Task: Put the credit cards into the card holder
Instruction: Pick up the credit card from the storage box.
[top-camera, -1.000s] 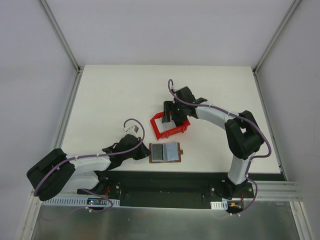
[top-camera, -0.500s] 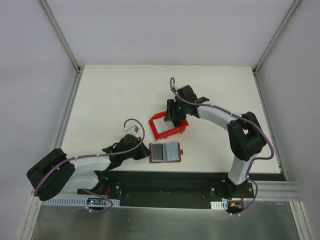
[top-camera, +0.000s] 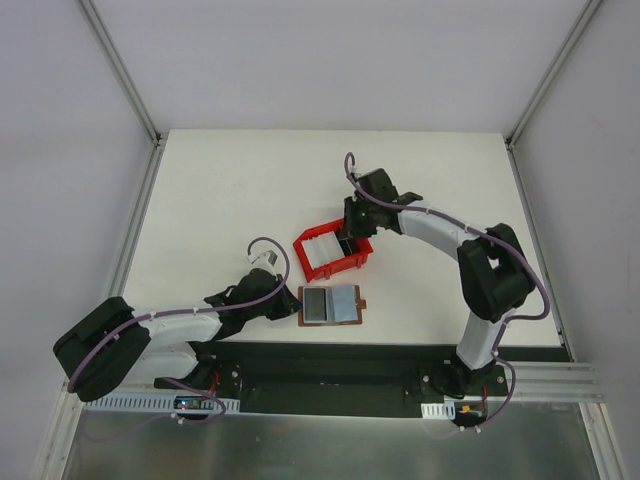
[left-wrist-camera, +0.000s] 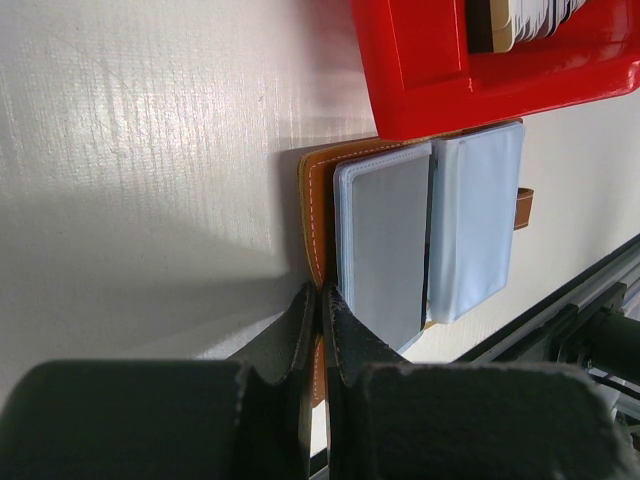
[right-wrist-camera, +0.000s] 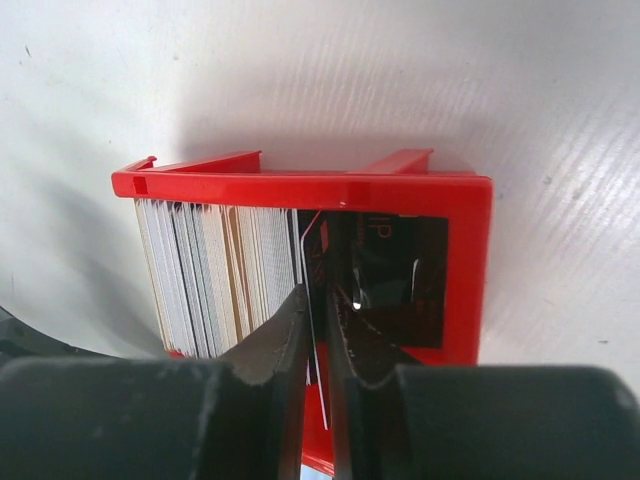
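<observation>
The card holder (top-camera: 331, 304) lies open near the table's front edge, brown outside with pale grey-blue sleeves (left-wrist-camera: 385, 235) inside. My left gripper (top-camera: 296, 308) is shut on its brown left edge (left-wrist-camera: 315, 205), and leather shows between the fingertips. The credit cards (right-wrist-camera: 210, 270) stand on edge as a pale stack in the left part of the red tray (right-wrist-camera: 300, 188). My right gripper (right-wrist-camera: 318, 300) reaches down into the tray (top-camera: 335, 268) and is shut on one thin card (right-wrist-camera: 316, 370) at the right end of the stack.
The red tray (left-wrist-camera: 420, 90) sits just behind the card holder, almost touching it. A dark card lies flat on the tray's floor (right-wrist-camera: 400, 270). A black rail (top-camera: 350, 355) runs along the table's front edge.
My right gripper's jaws have closed from wide open onto a card. The red tray has shifted and turned slightly to the left. The left arm has not moved.
</observation>
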